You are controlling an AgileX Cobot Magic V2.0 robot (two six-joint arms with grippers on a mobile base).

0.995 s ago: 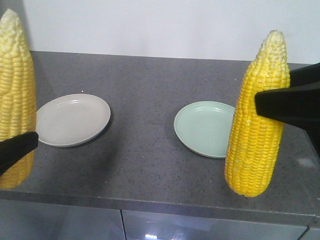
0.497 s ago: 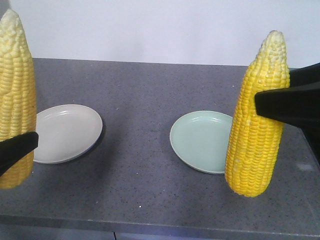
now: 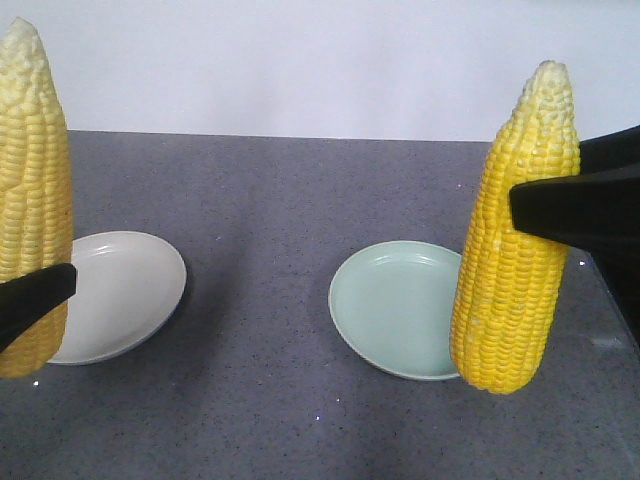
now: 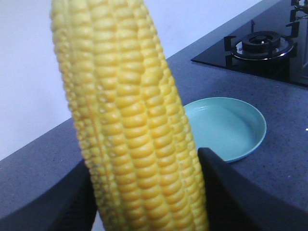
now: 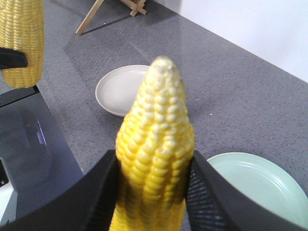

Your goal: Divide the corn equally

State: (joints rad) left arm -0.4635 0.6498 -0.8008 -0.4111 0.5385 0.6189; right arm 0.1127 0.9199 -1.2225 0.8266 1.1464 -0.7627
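Note:
Two corn cobs are held upright in the air, tips up. My left gripper (image 3: 28, 300) is shut on the left corn (image 3: 30, 190), which fills the left wrist view as corn (image 4: 130, 120) between black fingers (image 4: 226, 192). My right gripper (image 3: 560, 212) is shut on the right corn (image 3: 515, 240); in the right wrist view that corn (image 5: 156, 144) sits between ribbed pads (image 5: 204, 197). A beige plate (image 3: 120, 295) lies on the counter by the left corn. A pale green plate (image 3: 395, 308) lies beside the right corn, partly hidden behind it.
The grey speckled counter (image 3: 270, 200) runs back to a white wall. A black gas hob (image 4: 262, 45) shows at the far right of the left wrist view. A wooden stand (image 5: 130, 6) stands at the far end in the right wrist view.
The counter and both plates have shifted lower and nearer in the front view, and the counter's front edge has left the frame. Both corn cobs keep the same place in the frame.

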